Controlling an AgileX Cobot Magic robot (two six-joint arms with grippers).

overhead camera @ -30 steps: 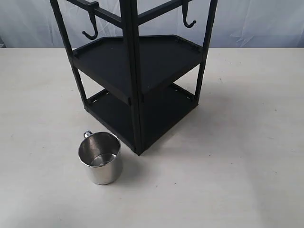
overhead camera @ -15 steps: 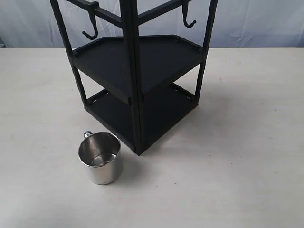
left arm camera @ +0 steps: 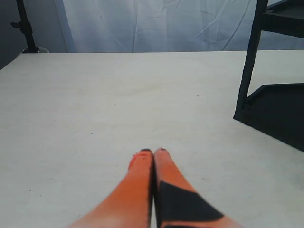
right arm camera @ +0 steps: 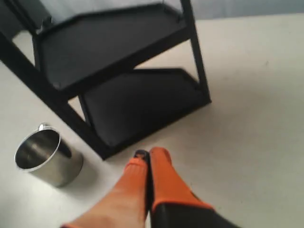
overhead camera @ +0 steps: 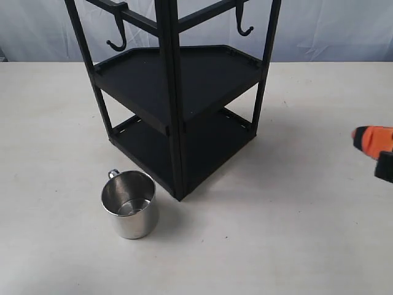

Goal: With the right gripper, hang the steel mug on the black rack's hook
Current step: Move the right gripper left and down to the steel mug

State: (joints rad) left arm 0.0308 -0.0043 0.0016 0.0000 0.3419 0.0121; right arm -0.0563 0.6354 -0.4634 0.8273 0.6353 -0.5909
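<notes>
Mug (overhead camera: 129,212) stands by the rack (overhead camera: 178,104), unhung.
Right gripper (right arm camera: 148,154), fingers pressed together and empty, sits at the far right edge; mug upright near the rack's front-left corner.

- A pale, off-white table (overhead camera: 295,246) fills most of the room's working area; its surface is matte with faint specks and scuffs scattered over it.
- Behind the far edge of the table hangs a light bluish-white backdrop (overhead camera: 331,31), creased and wrinkled like draped cloth or plastic sheet.
- In the left wrist view the same backdrop (left arm camera: 156,23) shows its folds more plainly, running down to the table's far edge.
- Off at the table's far corner in that view stands a thin dark stand (left arm camera: 24,26) with a knobbed fitting partway up, set against a darker patch of wall.
</notes>
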